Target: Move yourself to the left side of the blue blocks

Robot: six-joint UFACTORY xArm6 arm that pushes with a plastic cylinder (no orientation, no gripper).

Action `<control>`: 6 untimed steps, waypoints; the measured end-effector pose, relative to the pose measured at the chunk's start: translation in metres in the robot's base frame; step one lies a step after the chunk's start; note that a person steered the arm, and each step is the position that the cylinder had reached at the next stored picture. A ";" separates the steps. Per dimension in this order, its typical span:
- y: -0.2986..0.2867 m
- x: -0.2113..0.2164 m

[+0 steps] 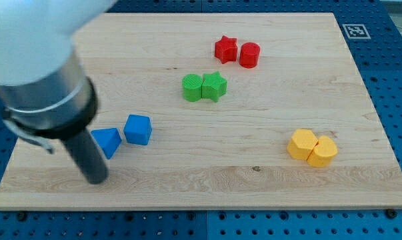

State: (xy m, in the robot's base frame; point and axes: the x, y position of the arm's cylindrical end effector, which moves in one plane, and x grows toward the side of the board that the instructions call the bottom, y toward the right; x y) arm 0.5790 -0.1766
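Note:
A blue triangular block [107, 141] and a blue cube [138, 129] sit side by side on the wooden board [207, 180], at the view's lower left. My tip [96, 180] rests on the board just below and slightly left of the blue triangle, very close to it. The dark rod rises up and left from the tip and hides the board behind it.
A green cylinder [192, 88] and green star [214, 86] touch near the middle. A red star [225, 49] and red cylinder [249, 55] sit at the top. Two yellow blocks [312, 147] lie at the lower right. The board's left edge [7, 170] is close.

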 end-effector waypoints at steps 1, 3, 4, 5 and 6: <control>-0.035 -0.029; -0.036 -0.067; -0.034 -0.072; -0.032 -0.073; -0.042 -0.075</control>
